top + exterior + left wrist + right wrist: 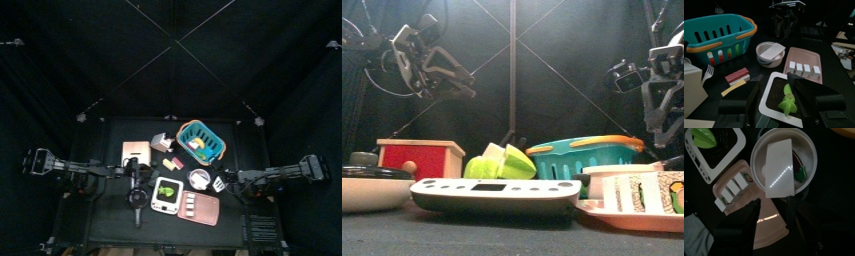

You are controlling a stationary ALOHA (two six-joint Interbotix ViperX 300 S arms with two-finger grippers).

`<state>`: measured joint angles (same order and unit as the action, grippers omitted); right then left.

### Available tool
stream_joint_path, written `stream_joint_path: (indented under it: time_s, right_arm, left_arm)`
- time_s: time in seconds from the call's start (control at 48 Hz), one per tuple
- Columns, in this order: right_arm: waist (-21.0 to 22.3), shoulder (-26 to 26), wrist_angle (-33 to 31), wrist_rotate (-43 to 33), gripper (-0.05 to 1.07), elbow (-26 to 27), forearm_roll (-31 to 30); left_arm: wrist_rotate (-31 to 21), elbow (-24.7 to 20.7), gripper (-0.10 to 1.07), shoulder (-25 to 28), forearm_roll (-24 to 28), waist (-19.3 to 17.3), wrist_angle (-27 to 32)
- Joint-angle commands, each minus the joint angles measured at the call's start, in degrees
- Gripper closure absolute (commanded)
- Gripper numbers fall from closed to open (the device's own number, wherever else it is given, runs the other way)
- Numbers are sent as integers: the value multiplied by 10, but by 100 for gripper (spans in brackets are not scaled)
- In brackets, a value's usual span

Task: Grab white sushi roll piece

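Note:
The white sushi roll piece (201, 179) is a small white block. It lies right of the table's middle, on the pink tray (201, 207). The right wrist view looks straight down on a white bowl, showing a pale slab and green and red bits inside. My right gripper (777, 228) hangs just above and beside it, open and holding nothing. The left gripper (784, 102) is also open, hovering to the back left of the white toy stove that bears a green thing. The sushi roll piece (771, 52) lies beyond that stove.
The pink tray (804, 70) carries four white blocks. A red-and-white strip (736, 75) and a white fork (707, 74) lie by the basket (717, 32). A wooden box with a red front is at the back left.

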<state>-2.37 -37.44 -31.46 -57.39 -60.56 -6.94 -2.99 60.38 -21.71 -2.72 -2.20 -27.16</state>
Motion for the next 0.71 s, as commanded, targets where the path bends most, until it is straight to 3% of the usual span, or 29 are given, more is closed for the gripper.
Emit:
stream_joint_path:
  time_s: [0.0,0.188,0.438,0.583,0.688]
  right_arm:
    - [-1,-2,6,-1,18,18,-18]
    - [-12,-1,27,4,18,43,-46]
    - [-27,21,150,0,18,36,-152]
    - [-47,52,207,4,18,21,-177]
    - [-78,84,213,4,18,25,-184]
  left_arm:
    - [1,-6,16,3,1,0,4]
    - [3,-14,16,20,24,4,14]
    - [1,-63,16,68,89,36,35]
    - [1,-97,16,86,91,72,100]
    - [0,-115,16,98,91,85,144]
